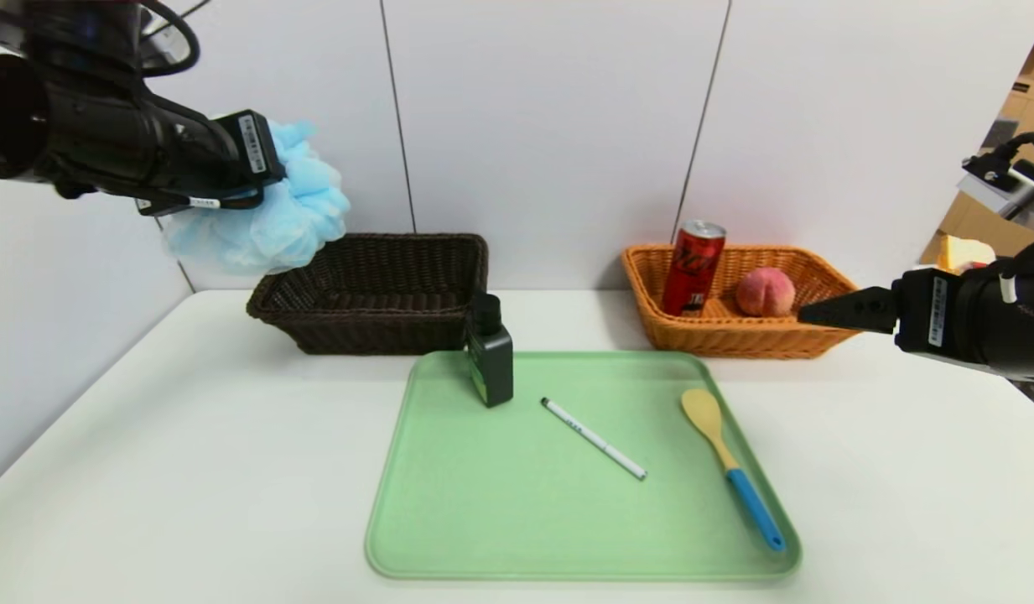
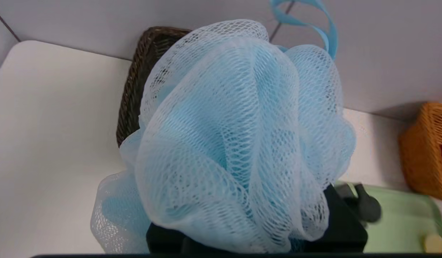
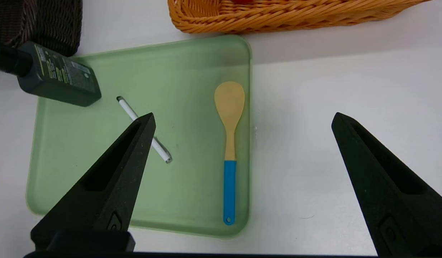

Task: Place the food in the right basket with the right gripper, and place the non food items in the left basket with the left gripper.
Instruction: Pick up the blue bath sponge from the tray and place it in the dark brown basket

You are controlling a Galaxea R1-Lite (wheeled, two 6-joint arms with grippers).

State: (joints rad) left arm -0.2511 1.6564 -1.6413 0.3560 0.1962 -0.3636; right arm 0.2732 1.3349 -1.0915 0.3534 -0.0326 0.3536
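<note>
Above left basket (image 1: pixel 374 289), left gripper (image 1: pixel 261 180) jaws pinching blue pouf (image 1: pixel 273 205); right gripper (image 3: pixel 242 120) jaws spread. Dark bottle (image 1: pixel 490 361) label unreadable; pen (image 1: pixel 594 438) print illegible.

left gripper (image 1: pixel 261 180) fingers: tips buried in the bath pouf (image 2: pixel 238 143), partly visible below it in the left wrist view.
dark brown basket (image 2: pixel 134 89): mostly hidden behind the pouf in the left wrist view.
dark bottle (image 3: pixel 56 73): cap cut off by the right wrist picture's edge.
orange-tan basket (image 3: pixel 278 16): only its near wall shows there.
pen (image 3: pixel 143 129): middle hidden behind a right gripper finger.
</note>
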